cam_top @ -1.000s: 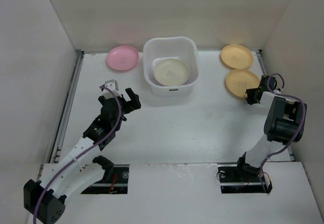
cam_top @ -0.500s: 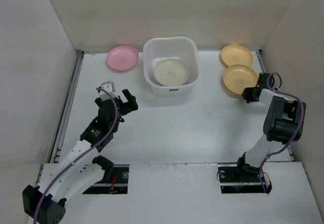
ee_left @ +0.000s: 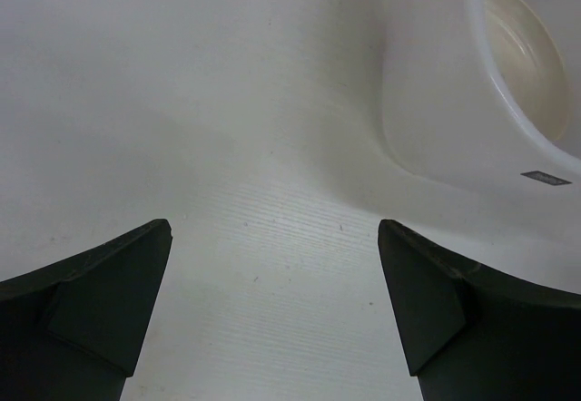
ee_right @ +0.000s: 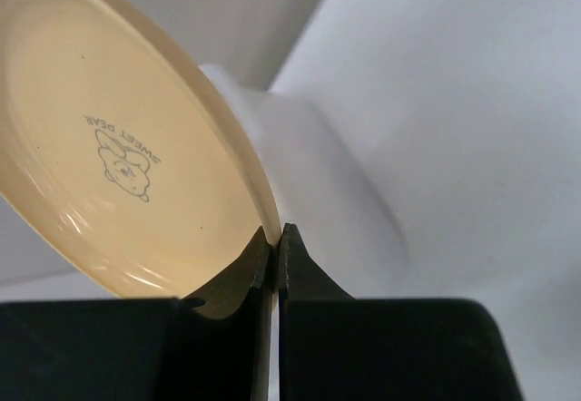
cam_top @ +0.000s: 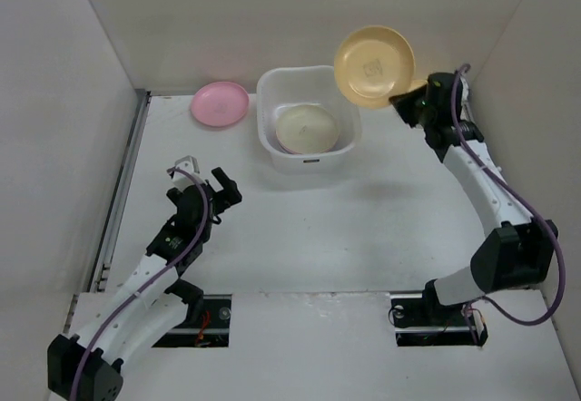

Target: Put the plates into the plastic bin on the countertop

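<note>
My right gripper [cam_top: 403, 100] is shut on the rim of a yellow-orange plate [cam_top: 373, 53] and holds it tilted in the air, over the right edge of the plastic bin [cam_top: 349, 151]. In the right wrist view the plate [ee_right: 118, 147] fills the left, pinched at the gripper [ee_right: 278, 238], with the bin [ee_right: 327, 192] behind it. A cream plate [cam_top: 307, 127] lies in the bin. A pink plate [cam_top: 219, 103] lies on the countertop [cam_top: 363, 220] left of the bin. My left gripper [cam_top: 221, 190] is open and empty, low over the countertop [ee_left: 227, 192] front-left of the bin [ee_left: 436, 120].
White walls stand close on the left, back and right. A sliver of another yellow-orange plate [cam_top: 418, 85] shows behind my right wrist at the back right. Both arm bases sit at the near edge.
My right gripper has lifted the yellow-orange plate off the countertop at the right and carried it up and left to the bin. My left arm has drawn back a little.
</note>
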Robot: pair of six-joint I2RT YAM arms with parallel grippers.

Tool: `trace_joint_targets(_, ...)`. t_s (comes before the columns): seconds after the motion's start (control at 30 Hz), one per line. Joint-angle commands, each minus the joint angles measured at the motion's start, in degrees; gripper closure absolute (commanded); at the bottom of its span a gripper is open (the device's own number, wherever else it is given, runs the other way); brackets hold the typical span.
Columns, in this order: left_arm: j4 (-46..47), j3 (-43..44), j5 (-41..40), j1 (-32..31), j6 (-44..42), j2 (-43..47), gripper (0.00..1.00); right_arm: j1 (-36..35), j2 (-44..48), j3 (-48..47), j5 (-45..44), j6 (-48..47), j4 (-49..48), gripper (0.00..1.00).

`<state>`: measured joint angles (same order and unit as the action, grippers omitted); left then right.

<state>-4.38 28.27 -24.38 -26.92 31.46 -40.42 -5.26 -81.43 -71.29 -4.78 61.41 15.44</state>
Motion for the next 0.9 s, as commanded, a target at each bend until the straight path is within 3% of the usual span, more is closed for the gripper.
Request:
trace_joint_targets(0.0, 1.83, -0.94, -0.05, 1.65, 2.64, 0.43, 0.00, -5.58, -6.08, -13.31, -3.13, -9.01, 2.21, 0.98)
trace_joint_targets(0.17, 1.22, -1.46, 0.04, 3.93, 3.78, 1.57, 0.00, -10.86, -21.64, -31.86, -2.60, -14.90, 9.15, 0.97)
trace_joint_targets(0.27, -0.18, -1.29, 0.04, 5.07, 4.13, 2.80, 0.00, -12.53, -27.89, -38.12, -3.48, -16.84, 11.80, 0.97)
trace_joint_targets(0.6, -2.21, -1.55, 0.04, 9.73, 4.40, 4.92, 0.00, -16.05, -33.53, -38.66, -4.10, -20.97, 11.80, 0.94)
trace_joint_targets(0.87, 4.28, -0.94, 1.52, 14.83, 6.50, -2.97, 0.00, -16.85, -34.06, -37.79, -5.07, -22.91, 12.07, 0.80)
